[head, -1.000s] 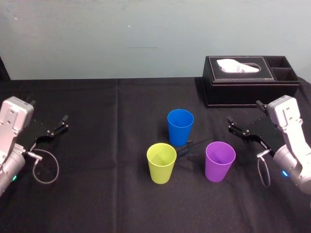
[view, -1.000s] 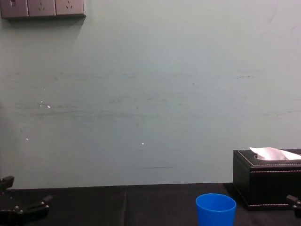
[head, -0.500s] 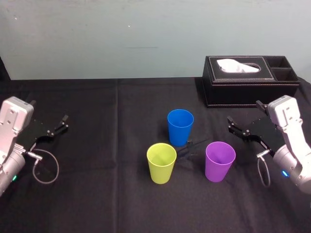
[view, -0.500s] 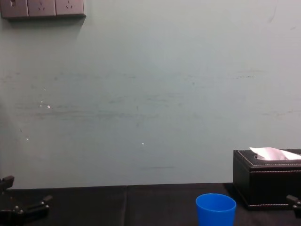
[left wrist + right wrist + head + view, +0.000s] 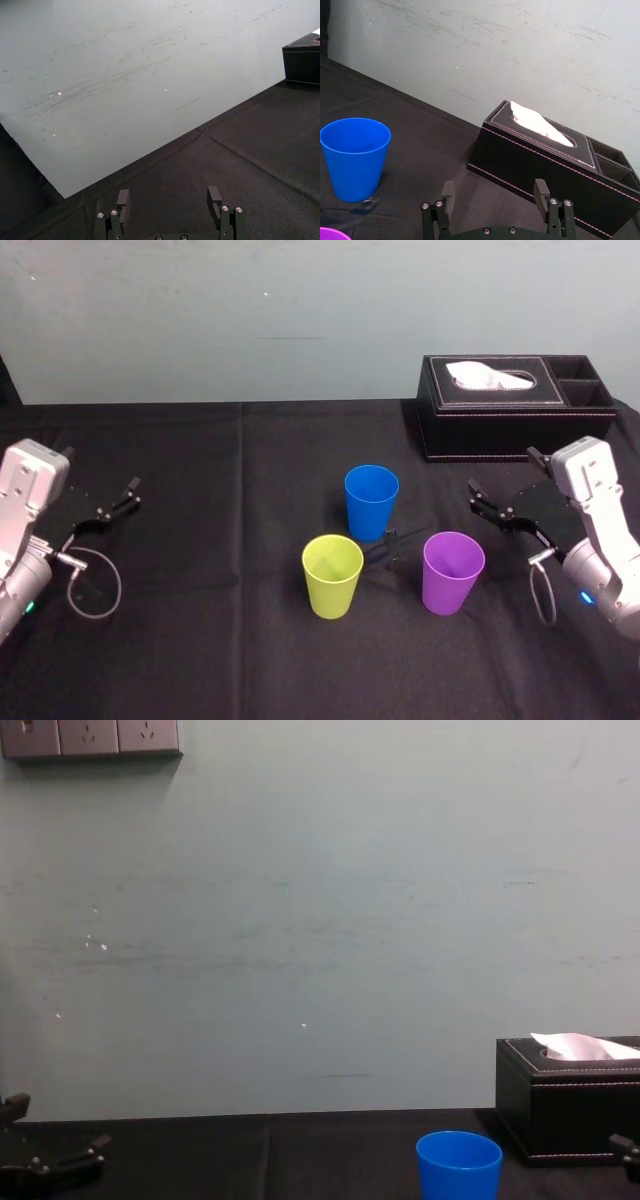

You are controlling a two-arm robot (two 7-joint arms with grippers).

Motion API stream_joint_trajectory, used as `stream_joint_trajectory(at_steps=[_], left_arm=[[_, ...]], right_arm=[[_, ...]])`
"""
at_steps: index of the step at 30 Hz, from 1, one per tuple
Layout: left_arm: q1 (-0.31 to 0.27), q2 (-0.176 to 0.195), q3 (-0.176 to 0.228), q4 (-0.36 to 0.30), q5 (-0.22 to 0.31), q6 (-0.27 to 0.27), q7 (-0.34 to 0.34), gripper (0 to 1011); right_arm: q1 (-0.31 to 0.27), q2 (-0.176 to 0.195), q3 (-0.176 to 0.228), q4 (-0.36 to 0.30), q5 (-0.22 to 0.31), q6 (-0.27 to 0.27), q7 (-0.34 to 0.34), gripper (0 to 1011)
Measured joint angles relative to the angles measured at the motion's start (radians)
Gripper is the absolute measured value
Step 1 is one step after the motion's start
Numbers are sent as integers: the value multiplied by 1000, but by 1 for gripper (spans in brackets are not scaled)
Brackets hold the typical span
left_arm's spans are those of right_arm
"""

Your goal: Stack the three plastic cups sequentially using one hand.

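Purple cup (image 5: 453,572) near right gripper (image 5: 502,473) — outside its wide empty jaws — left gripper (image 5: 101,469) likewise wide.

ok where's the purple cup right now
In the head view the purple cup stands right of centre, beside the yellow-green cup, in front of the blue cup, near the right gripper.

blue cup (image 5: 371,502) | yellow-green cup (image 5: 332,576) | purple cup (image 5: 453,572) | table (image 5: 200,640) was black | tissue box (image 5: 515,410) was black, white-stitched | wall (image 5: 300,320) was pale green
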Motion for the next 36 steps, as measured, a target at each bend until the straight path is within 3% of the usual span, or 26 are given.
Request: stream_joint_trajectory(at_steps=[7, 17, 25, 35, 36], left_arm=[[0, 0, 0, 0, 0, 0, 0, 1010], [0, 0, 0, 0, 0, 0, 0, 1010], [0, 0, 0, 0, 0, 0, 0, 1010], [0, 0, 0, 0, 0, 0, 0, 1010], [0, 0, 0, 0, 0, 0, 0, 1010]], right_arm=[[-2, -3, 7, 0, 0, 1, 4, 1003], [-38, 13, 60, -55, 29, 7, 53, 1003], [-108, 67, 120, -158, 65, 30, 89, 1003], [-228, 167, 223, -297, 121, 43, 152, 1003], [-258, 189, 247, -323, 137, 43, 173, 1003]])
